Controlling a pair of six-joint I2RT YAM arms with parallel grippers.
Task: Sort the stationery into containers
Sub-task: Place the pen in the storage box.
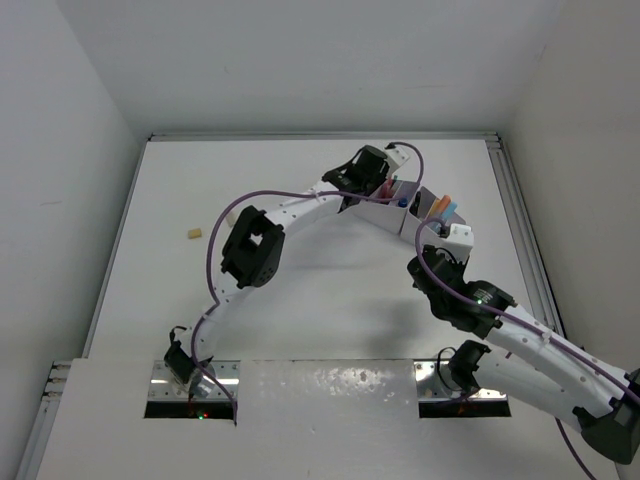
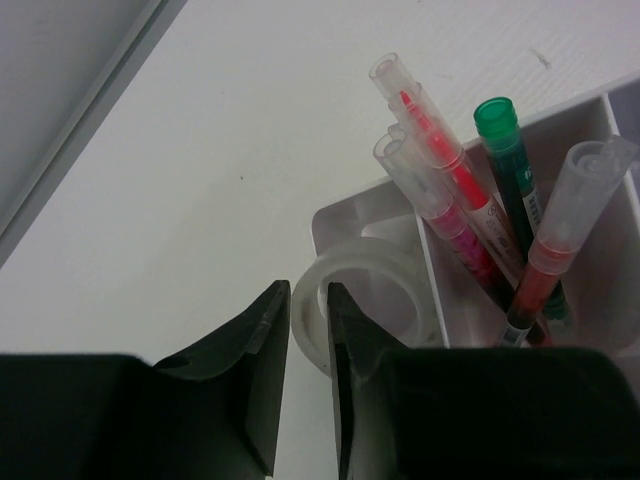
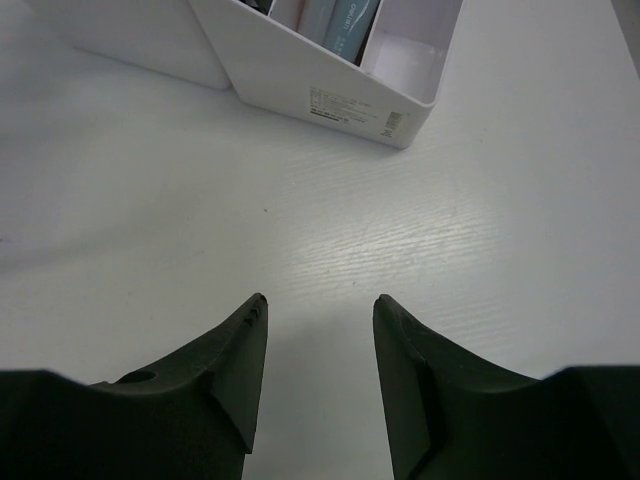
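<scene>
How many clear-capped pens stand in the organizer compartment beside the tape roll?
3: an orange-red pen and a pink pen leaning together at left, a red pen at right. A fourth may hide between the left pair.

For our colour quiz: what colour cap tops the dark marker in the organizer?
Green cap, clearest in left wrist view.

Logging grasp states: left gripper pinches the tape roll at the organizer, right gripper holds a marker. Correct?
No: right wrist view shows the right gripper open and empty over the table. The left gripper does pinch the tape roll at the organizer.
</scene>
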